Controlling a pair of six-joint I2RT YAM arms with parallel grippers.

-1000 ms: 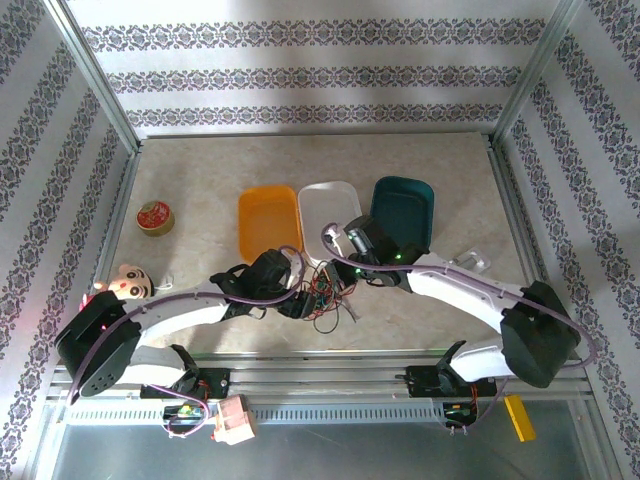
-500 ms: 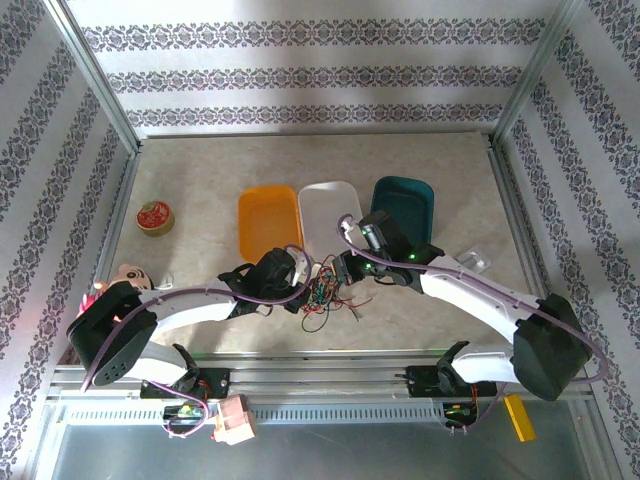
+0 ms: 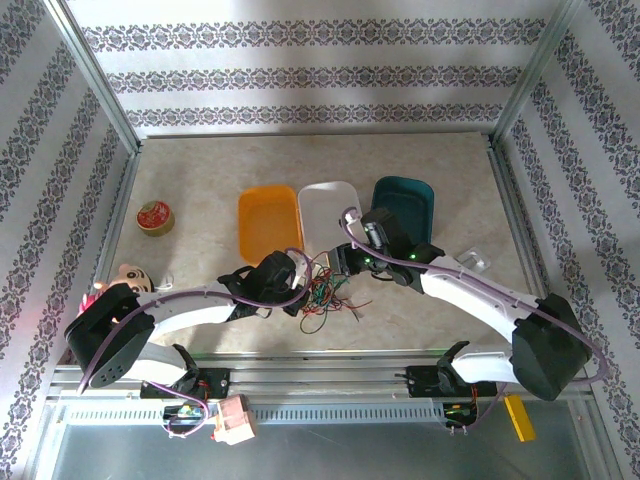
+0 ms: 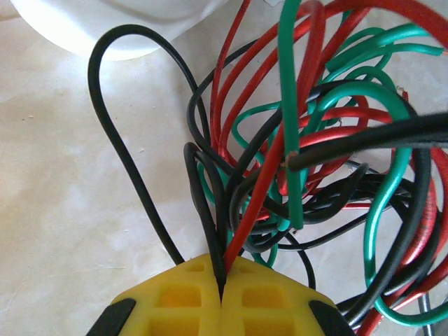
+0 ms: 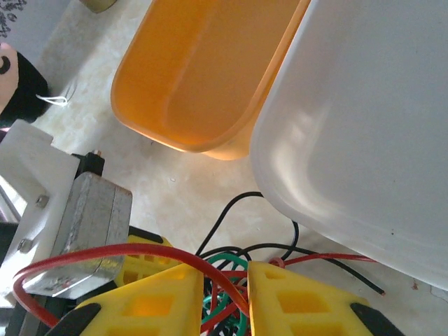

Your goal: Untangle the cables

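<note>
**Cable bundle: left jaws clamped, right jaws parted**

The left gripper (image 4: 222, 283) is fully closed. Its two yellow fingers meet, with one black strand and one red strand of the cables (image 4: 290, 105) pinched in the seam. The rest of the bundle, a knot of red, green and black loops, lies on the table (image 4: 63, 210) just ahead of the fingertips and to their right. One black loop arcs ahead and to the left, up to the rim of the white tray (image 4: 105, 21).

The right gripper (image 5: 225, 280) has its jaws parted by a narrow gap. A red strand arches over the left finger and runs down into the gap unclamped. Green and black loops lie beneath the fingertips. Ahead sit the orange tray (image 5: 203, 77) on the left and the white tray on the right, just beside each other.
</note>
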